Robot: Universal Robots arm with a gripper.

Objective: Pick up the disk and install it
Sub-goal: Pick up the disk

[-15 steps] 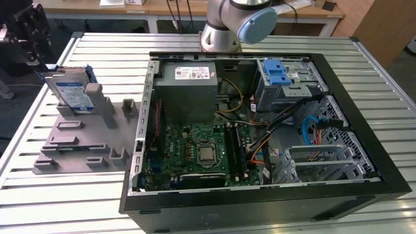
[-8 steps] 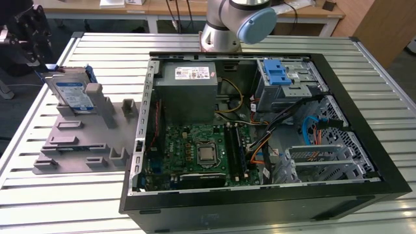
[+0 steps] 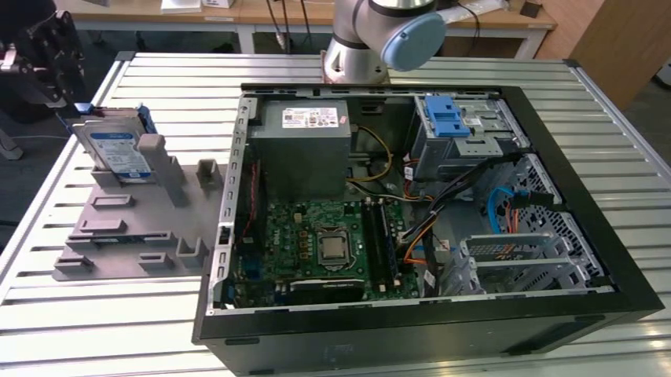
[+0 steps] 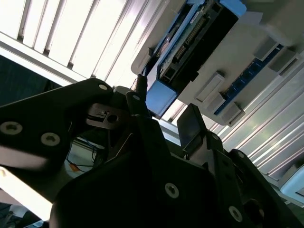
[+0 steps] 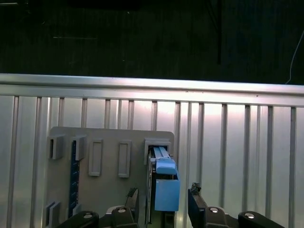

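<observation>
**A:** Where is the flat silver hard disk with the white-and-blue label and blue plastic rails sitting?

**B:** It is standing on edge in a slot of the grey plastic fixture plate; the plate is lying on the slatted aluminium table, just beside the open black computer case on the exterior view's left.

**A:** And the black two-fingered gripper?

**B:** In the first wrist view it is hovering over the disk's upper edge; its fingers are spread, one on each side, with a gap showing between each finger and the blue rail; it is gripping nothing.

**A:** So the grasp is the step in hand; how is it going well?

**B:** I am judging that the fingers are needing to sit square to the disk's flat faces and centred along its length (a skewed pinch is likely tipping it in the slot); lowering straight is keeping them off the slot walls.

**A:** What is the case holding?

**B:** A green motherboard is lying on its floor; a grey metal box with a white sticker is sitting toward the arm's base; a silver cage with a blue plastic latch is sitting near it on the exterior view's right; loose cables are running between them. The plate is also holding a thin blue strip in another slot; what it is, I cannot tell.
</observation>
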